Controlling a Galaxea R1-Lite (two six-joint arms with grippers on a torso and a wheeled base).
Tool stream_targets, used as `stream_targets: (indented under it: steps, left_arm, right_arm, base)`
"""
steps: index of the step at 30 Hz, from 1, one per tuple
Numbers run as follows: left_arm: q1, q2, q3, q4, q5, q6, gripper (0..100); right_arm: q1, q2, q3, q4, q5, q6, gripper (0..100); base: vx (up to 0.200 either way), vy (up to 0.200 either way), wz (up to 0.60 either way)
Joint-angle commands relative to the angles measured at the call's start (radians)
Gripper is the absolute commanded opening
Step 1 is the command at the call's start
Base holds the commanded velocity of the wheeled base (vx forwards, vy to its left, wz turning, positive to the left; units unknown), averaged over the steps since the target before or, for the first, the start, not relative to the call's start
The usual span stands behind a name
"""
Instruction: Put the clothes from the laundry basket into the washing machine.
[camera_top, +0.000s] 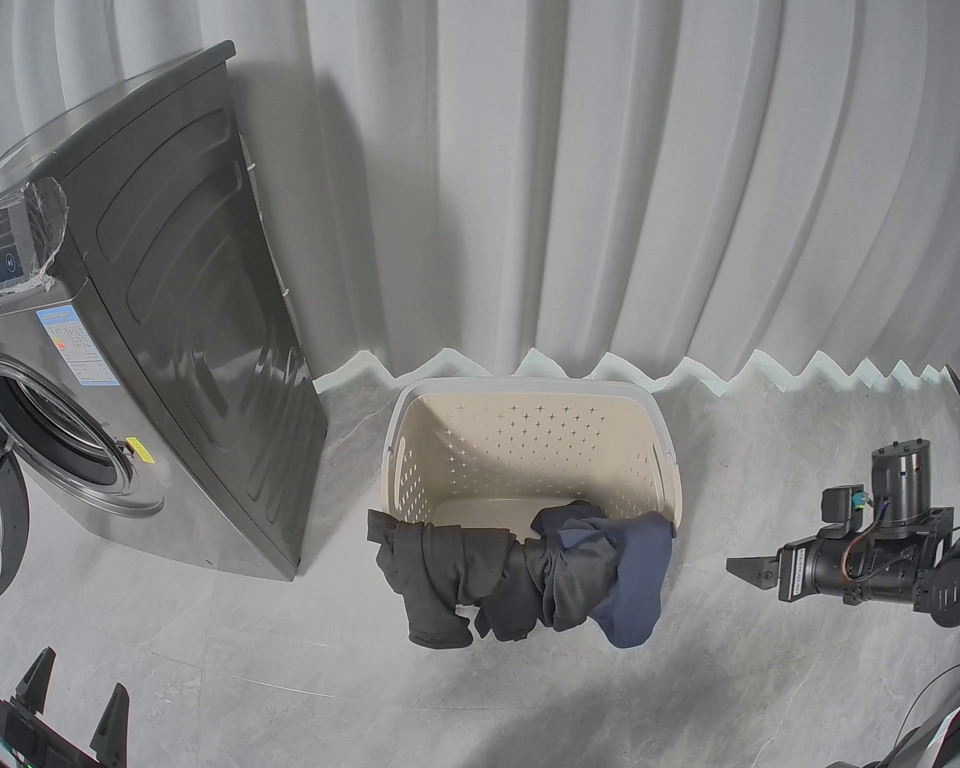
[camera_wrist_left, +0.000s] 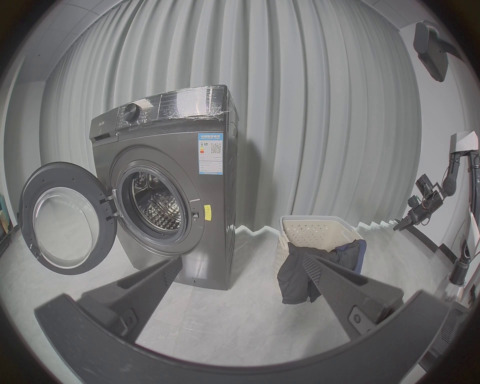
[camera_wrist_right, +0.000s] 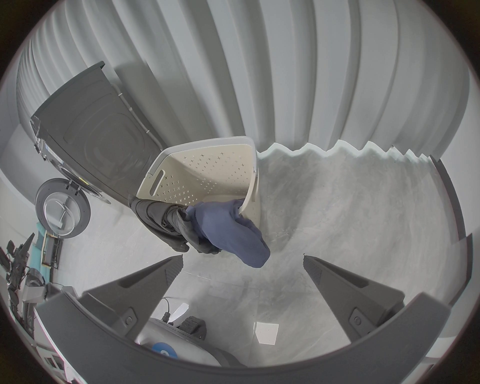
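The left pincer (camera_wrist_left: 241, 260) is held well above the floor (camera_top: 300, 650) with its two fingers spread wide apart and nothing between them. It faces the front of the washing machine (camera_wrist_left: 200, 210) and sits at the robot's near left, well apart from the basket. The right pincer (camera_wrist_right: 241, 260) is also spread open and carries nothing. It is held out on the robot's right, above the floor, with its tip pointing toward the right side of the laundry basket (camera_top: 520, 385) but not touching it.

The clothes (camera_top: 520, 580) are bunched over the near rim of the laundry basket, between the two arms. The dark grey garments (camera_top: 450, 575) hang from the left and middle of that rim down the outer wall. A blue garment (camera_top: 630, 585) is draped over the right corner, touching the grey ones. A small part of the bundle lies inside the rim and the rest hangs outside.

The cream basket stands upright on the grey floor, just in front of a white curtain (camera_top: 600, 180). The grey washing machine stands to its left, near but apart, with its side panel turned toward the basket. Its round door (camera_wrist_left: 62, 217) is swung fully open, showing the steel drum (camera_wrist_left: 155, 202).
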Motion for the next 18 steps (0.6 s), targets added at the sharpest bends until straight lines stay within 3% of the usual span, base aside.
stream_targets:
  steps: [1,18]
  left_arm:
    - [0.000,-0.018,0.013,0.000,0.000,-0.001,100]
    - [0.000,-0.018,0.013,0.000,0.000,-0.001,100]
  right_arm:
    - [0.039,0.133,-0.030,-0.042,-0.001,0.001,100]
    - [0.102,0.468,-0.122,-0.274,-0.010,0.012,100]
  base:
    - [0.000,0.000,0.00]
    - [0.000,0.000,0.00]
